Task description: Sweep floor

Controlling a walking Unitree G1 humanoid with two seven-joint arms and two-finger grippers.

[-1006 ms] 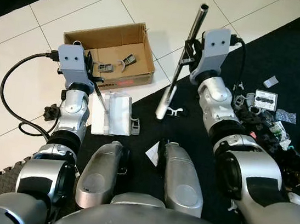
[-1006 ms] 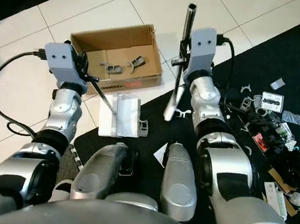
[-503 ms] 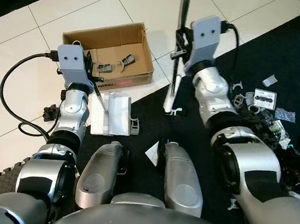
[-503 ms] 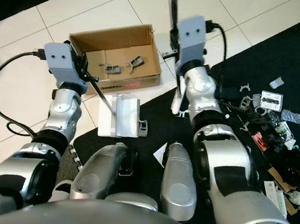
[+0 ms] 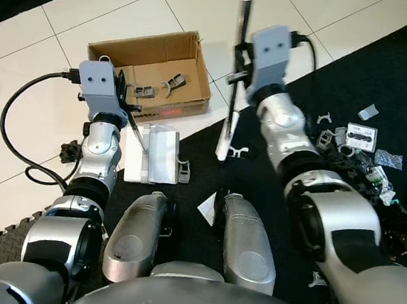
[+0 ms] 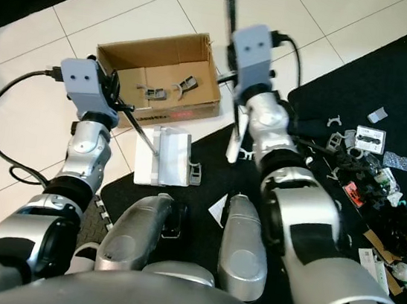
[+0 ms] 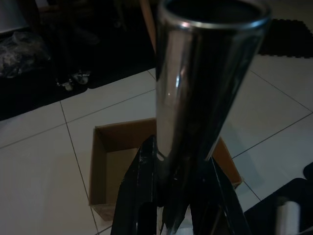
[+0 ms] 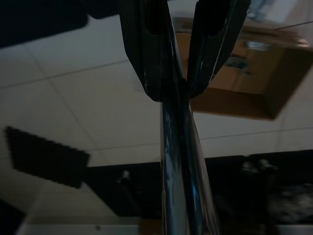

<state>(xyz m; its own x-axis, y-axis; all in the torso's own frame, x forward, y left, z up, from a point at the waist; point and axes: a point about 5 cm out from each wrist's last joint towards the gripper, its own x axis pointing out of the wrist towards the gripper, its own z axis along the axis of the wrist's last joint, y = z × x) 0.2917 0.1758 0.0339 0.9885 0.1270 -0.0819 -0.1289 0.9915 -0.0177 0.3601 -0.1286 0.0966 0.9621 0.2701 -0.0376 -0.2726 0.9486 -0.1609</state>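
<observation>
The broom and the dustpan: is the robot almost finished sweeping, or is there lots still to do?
Lots to do. Done: a few scraps lie in the cardboard box. In hand: the right gripper is shut on the broom handle, and the left gripper on the white dustpan's handle. Left: most litter is scattered on the black mat, and one white clip lies by the broom's foot.

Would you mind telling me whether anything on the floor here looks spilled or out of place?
Yes. Small litter, white scraps and bits of packaging, lies scattered over the black mat on the robot's right. One white clip lies apart by the foot of the broom, and a white scrap sits near the robot's feet.
</observation>
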